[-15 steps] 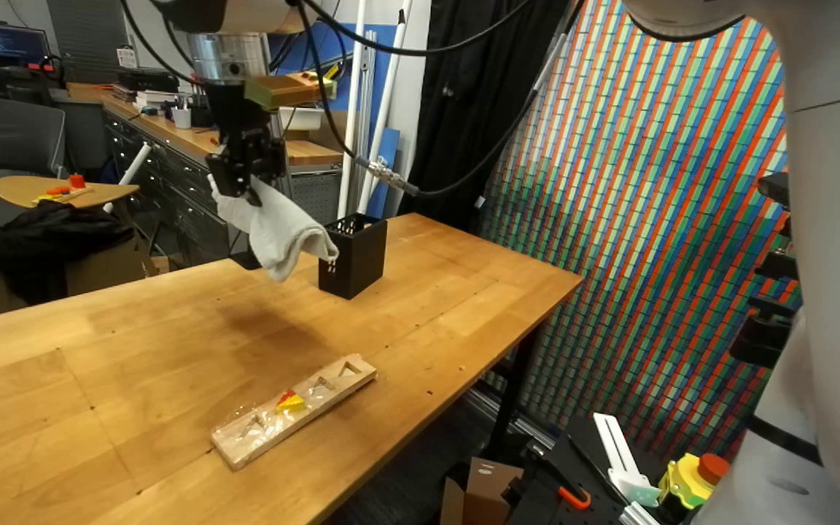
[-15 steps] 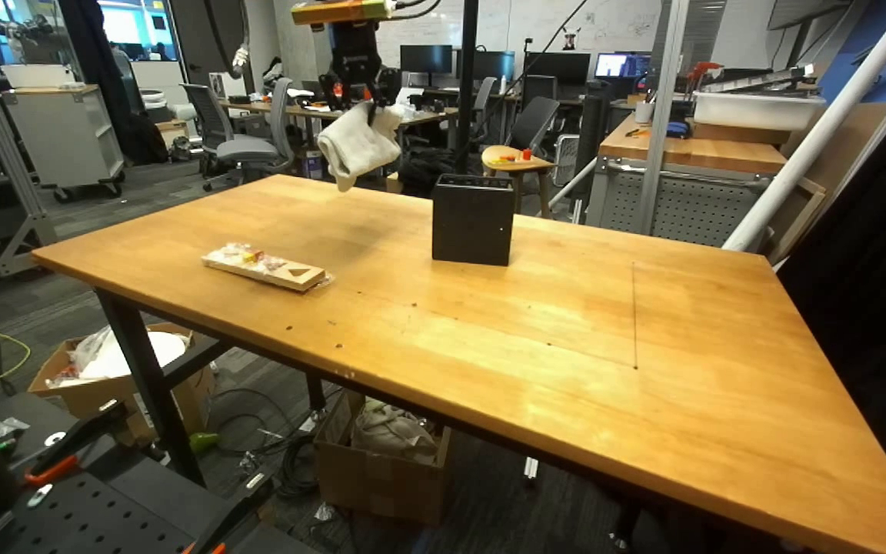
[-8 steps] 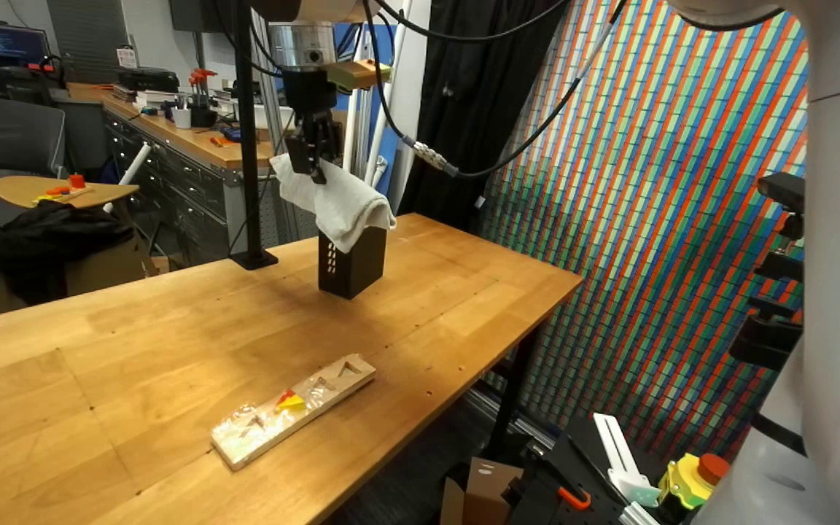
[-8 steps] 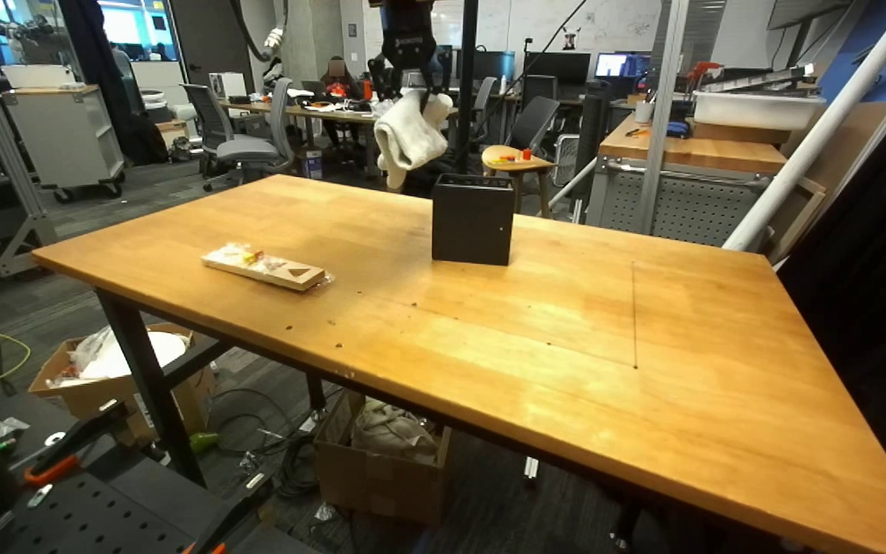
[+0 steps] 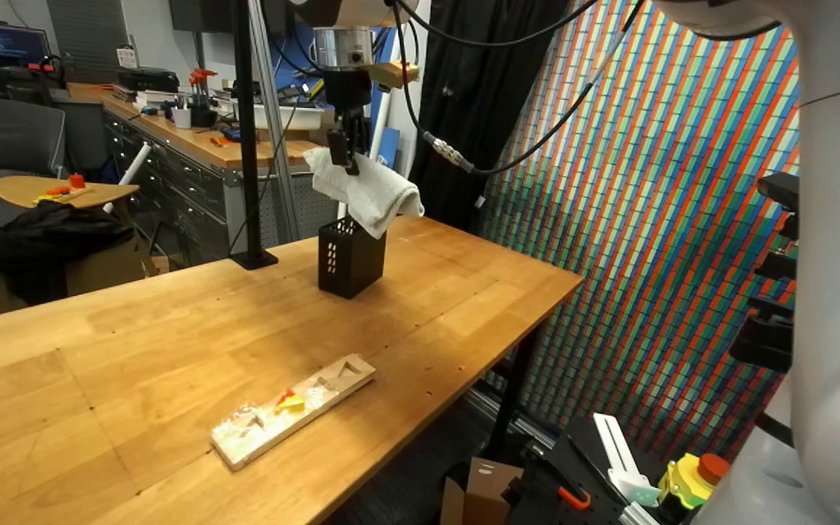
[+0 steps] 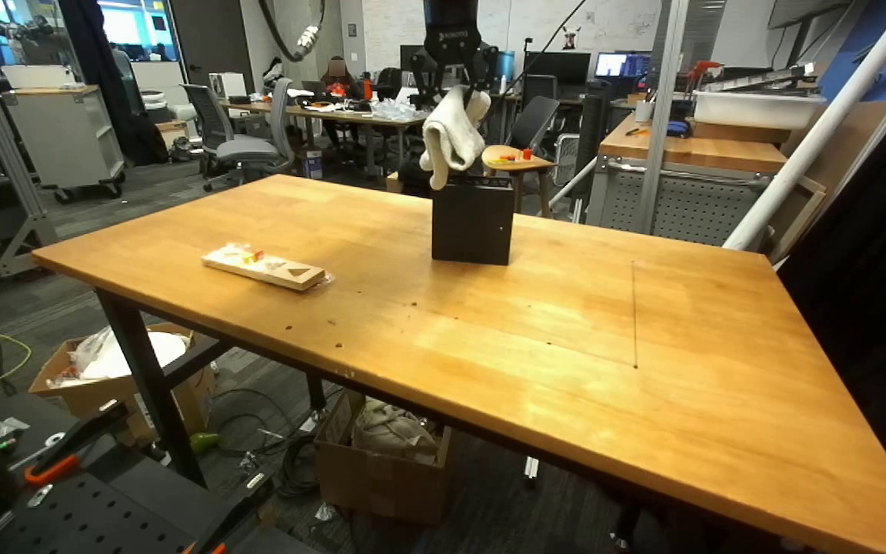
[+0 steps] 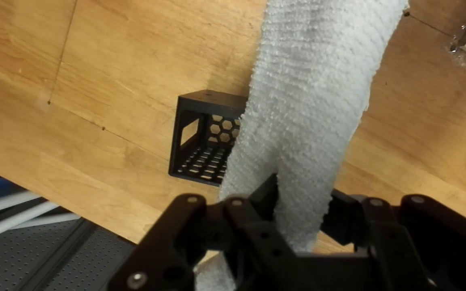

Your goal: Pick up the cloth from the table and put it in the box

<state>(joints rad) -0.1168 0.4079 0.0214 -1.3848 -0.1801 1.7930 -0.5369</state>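
We see the pincer (image 7: 302, 203) clamped on the cloth (image 7: 318, 89), a fold of it squeezed between the jaws, while the free length runs outward past the grip and, in the wrist view, hides part of the box (image 7: 212, 103). In both exterior views we find the cloth in the air, drooping below the pincer with its lowest end overlapping the box's upper edge, and whether the two touch we cannot tell. On the tabletop (image 5: 172, 343) the box stands upright, well apart from a board (image 5: 314, 399).
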